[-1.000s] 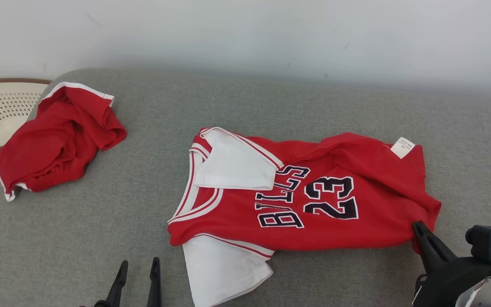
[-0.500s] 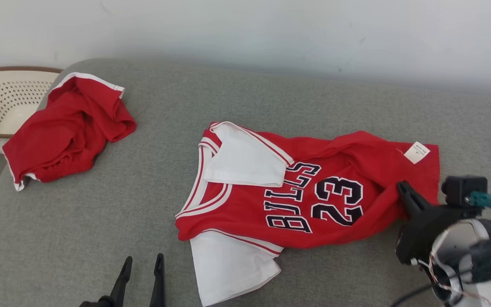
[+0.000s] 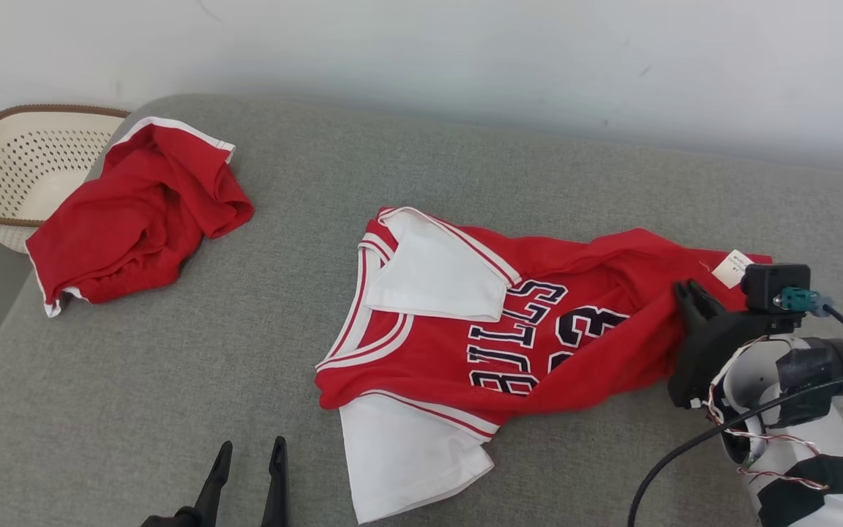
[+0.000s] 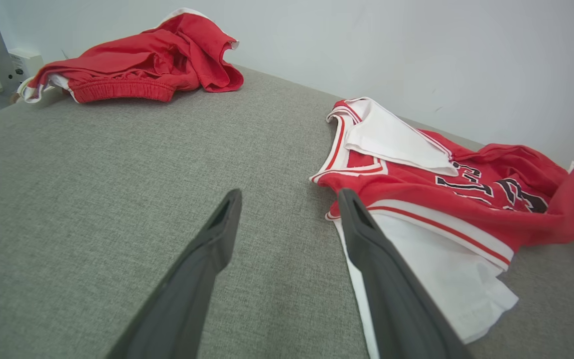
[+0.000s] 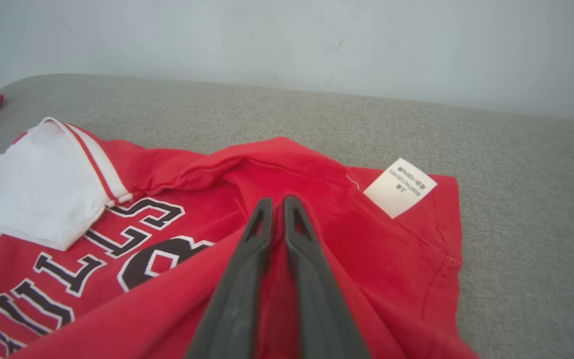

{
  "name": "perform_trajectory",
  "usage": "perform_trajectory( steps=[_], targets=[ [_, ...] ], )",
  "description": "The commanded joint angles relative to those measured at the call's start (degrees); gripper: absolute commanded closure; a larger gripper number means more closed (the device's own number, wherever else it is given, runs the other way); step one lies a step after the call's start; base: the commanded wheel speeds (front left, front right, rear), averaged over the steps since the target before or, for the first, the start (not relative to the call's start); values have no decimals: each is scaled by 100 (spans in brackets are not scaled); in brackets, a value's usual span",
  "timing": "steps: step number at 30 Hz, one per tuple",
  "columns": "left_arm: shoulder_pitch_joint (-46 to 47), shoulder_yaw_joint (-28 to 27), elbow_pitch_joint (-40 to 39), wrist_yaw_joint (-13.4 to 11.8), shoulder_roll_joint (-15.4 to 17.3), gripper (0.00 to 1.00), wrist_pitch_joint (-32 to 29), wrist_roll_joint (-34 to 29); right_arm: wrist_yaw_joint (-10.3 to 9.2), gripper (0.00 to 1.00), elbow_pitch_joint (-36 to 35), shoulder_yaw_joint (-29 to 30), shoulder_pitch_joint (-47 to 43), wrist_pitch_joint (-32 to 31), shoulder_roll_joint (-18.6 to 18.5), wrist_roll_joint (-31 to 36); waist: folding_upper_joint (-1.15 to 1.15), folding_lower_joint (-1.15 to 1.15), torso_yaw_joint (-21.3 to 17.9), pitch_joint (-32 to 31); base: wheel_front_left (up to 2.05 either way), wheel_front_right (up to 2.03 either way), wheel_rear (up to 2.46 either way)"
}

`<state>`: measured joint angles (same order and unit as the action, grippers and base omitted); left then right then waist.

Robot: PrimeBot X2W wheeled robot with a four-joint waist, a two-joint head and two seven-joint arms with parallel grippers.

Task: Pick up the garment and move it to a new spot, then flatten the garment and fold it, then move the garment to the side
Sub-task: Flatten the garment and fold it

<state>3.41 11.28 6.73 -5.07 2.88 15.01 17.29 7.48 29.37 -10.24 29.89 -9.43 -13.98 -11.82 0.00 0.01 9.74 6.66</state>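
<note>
Jersey [image 3: 509, 329] rumpled on the couch [image 3: 173, 380], hem pinched in the pressed-together right claw [image 3: 685, 289], left claw [image 3: 252, 446] spread and empty nearby: early days, I'd say, with flattening, folding and the move aside all left.

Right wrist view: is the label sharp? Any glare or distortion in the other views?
Right wrist view: care label print is sharp but tiny; jersey evenly lit, no glare. Left wrist view: wide-angle stretch makes the left gripper loom large. Head view: soft flat light, faint shadows under the jersey.
</note>
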Motion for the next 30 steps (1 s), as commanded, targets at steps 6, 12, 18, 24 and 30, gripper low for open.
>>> perform_trajectory(
  steps=[6,12,18,24,30],
  targets=[
    [-206,-79,-13,-51,3,0,22,12,3,0,165,-169,-12,584,168,-365,0,-1,-160,-146,0,0,0],
    [-235,-121,-50,-46,3,0,22,-6,3,0,-677,-156,-619,824,9,-701,0,-1,-329,-199,0,0,0],
    [-279,-164,-88,-49,2,0,22,-25,3,0,-1872,137,-1703,752,0,-578,0,-1,-478,-202,0,0,0],
    [-272,-182,-97,-37,3,0,22,-37,3,0,-2681,414,-2527,469,268,-361,0,-1,-584,-191,0,0,0],
    [-187,-117,-45,-8,3,0,22,-41,3,0,-2784,454,-2747,403,442,-243,0,-1,-541,-177,0,0,0]
  ],
)
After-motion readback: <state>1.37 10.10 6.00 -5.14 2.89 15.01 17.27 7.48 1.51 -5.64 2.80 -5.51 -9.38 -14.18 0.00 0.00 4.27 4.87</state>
